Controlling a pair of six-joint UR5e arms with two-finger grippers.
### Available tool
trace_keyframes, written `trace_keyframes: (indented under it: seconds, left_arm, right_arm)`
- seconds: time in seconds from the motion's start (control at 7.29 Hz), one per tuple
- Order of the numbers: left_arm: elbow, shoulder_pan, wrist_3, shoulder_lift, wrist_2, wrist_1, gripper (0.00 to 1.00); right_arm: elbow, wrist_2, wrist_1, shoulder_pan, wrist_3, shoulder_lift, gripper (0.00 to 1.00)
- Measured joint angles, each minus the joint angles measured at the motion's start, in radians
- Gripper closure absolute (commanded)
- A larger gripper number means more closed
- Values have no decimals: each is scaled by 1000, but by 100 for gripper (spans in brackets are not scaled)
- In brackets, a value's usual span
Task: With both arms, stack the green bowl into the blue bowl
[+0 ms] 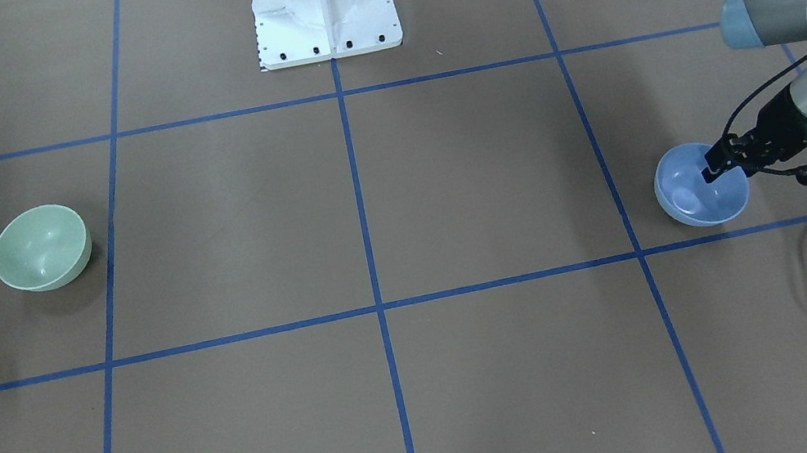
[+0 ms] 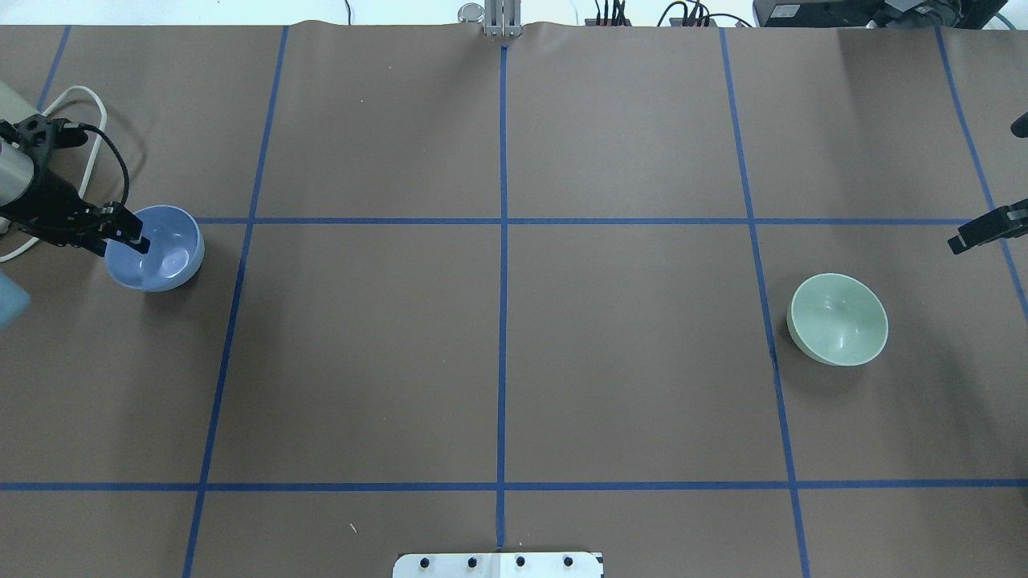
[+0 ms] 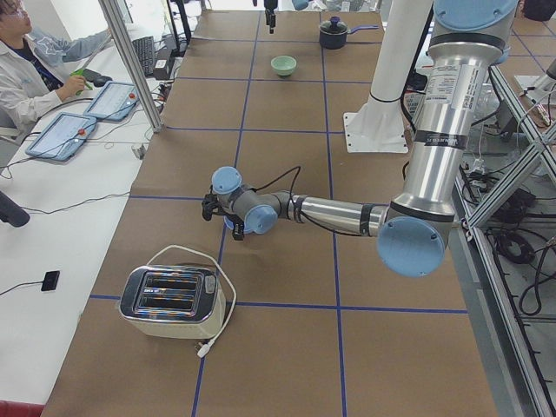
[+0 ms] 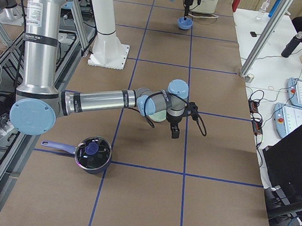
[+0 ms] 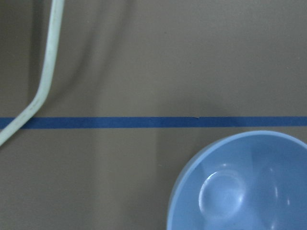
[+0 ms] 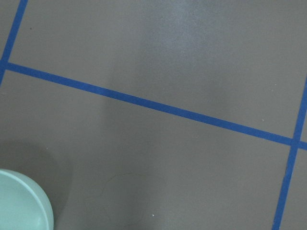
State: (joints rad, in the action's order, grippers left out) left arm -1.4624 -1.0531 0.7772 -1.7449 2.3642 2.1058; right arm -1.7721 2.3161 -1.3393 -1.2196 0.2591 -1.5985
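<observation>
The blue bowl (image 1: 694,202) stands upright on the brown table at my left end; it also shows in the overhead view (image 2: 165,257) and the left wrist view (image 5: 240,187). My left gripper (image 1: 719,158) is at the bowl's outer rim, with one finger over the inside, and looks open (image 2: 128,233). The green bowl (image 1: 42,249) stands upright at my right end (image 2: 839,319); its rim shows in the right wrist view (image 6: 19,203). My right gripper (image 2: 960,239) hovers beside it, apart from it and mostly cut off at the view's edge, but its jaws are open.
A toaster (image 3: 169,302) with a white cord (image 2: 88,104) stands just beyond the blue bowl. A dark pot with a glass lid (image 4: 92,154) stands near the green bowl. The white pedestal (image 1: 323,8) is at the table's robot side. An operator (image 3: 26,69) sits at the side.
</observation>
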Motion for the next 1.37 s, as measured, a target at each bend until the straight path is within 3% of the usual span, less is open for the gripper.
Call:
trace_keyframes:
  seconds: [0.27, 0.55, 0.82, 0.96, 1.23, 1.37]
  left_arm:
    - [3, 6, 9, -5, 0, 0, 56]
    - [8, 7, 9, -5, 0, 0, 56]
    - [10, 10, 9, -5, -1, 0, 56]
    - [11, 14, 10, -6, -3, 0, 61]
    - [11, 24, 13, -6, -11, 0, 90]
    - [6, 25, 16, -6, -11, 0, 96]
  right_arm:
    - [2, 87, 0, 19, 2, 6, 0]
    - [5, 103, 30, 36, -1, -6, 0]
    - [43, 102, 143, 41, 10, -29, 1]
    - [58, 104, 170, 48, 17, -30, 2]
    - [71, 104, 188, 62, 26, -28, 8]
    - [72, 104, 193, 71, 36, -25, 22]
